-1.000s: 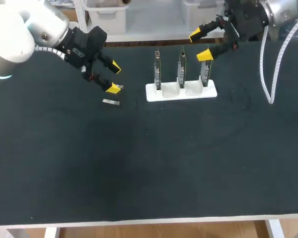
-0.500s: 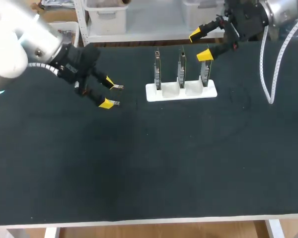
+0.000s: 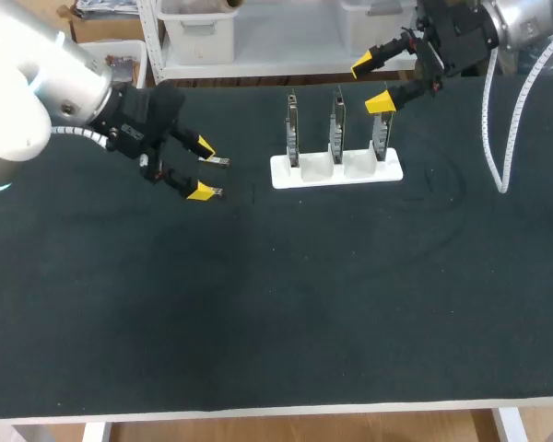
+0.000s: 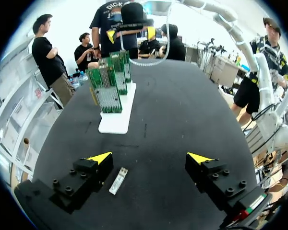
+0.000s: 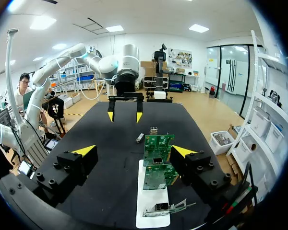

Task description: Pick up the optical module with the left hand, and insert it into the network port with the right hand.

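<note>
Left gripper (image 4: 150, 158) splayed, optical module (image 4: 118, 180) between its tips | right gripper (image 3: 370, 83) splayed

Head cam: high, behind, looking down on whole table (image 3: 304, 304). Wrist cams: low, close, facing each other; all three share the green circuit boards (image 4: 109, 98).

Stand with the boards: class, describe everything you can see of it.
The stand is a flat white slab, plastic by its look, lying on the black table near the far edge. Three green boards stand upright in it, side by side in a row; a metal port shows on at least one. The right tool hangs open above one end, apart from it. Nothing else touches it.
</note>
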You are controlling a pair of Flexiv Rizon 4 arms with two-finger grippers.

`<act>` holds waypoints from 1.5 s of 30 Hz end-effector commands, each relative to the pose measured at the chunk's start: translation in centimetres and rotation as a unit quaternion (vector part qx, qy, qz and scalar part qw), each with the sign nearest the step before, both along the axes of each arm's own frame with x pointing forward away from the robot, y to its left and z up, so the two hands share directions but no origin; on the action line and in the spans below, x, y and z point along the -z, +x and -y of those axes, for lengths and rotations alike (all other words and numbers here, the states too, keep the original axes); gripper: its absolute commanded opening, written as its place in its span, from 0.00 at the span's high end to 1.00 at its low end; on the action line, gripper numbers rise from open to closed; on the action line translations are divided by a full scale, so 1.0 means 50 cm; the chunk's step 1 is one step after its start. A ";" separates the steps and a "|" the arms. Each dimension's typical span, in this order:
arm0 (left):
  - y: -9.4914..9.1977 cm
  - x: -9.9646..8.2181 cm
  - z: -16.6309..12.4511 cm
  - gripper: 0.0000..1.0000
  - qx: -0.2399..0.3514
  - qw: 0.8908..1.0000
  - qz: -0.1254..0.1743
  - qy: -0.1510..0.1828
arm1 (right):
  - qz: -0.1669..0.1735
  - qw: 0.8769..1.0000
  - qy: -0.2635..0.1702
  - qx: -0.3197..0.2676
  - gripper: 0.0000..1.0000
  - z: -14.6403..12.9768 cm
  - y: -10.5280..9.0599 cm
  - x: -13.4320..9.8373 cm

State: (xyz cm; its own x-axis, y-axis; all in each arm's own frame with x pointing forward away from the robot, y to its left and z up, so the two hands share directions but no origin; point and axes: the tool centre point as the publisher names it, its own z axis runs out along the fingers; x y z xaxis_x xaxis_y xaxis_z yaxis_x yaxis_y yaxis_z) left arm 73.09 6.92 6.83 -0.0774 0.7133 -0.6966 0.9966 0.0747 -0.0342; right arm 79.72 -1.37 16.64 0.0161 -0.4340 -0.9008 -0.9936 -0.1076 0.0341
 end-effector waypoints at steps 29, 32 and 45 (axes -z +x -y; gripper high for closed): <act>0.025 -0.004 -0.013 0.00 0.031 0.999 0.010 0.016 | -0.001 1.000 0.000 -0.001 0.00 0.000 0.002 0.000; 0.029 -0.003 -0.016 0.00 0.040 0.998 0.012 0.037 | -0.001 1.000 0.000 -0.001 0.00 0.000 0.002 0.000; 0.038 0.031 -0.011 0.00 0.043 0.997 0.012 0.062 | -0.001 1.000 0.000 -0.001 0.00 0.000 0.002 0.000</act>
State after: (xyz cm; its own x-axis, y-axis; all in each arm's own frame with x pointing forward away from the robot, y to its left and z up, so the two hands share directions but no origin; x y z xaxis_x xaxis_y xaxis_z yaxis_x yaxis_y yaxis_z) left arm 74.68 7.57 5.85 0.0032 0.7986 -0.6018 1.0000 -0.0057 -0.0022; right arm 79.73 -1.37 16.64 0.0161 -0.4340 -0.9008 -0.9936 -0.1077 0.0342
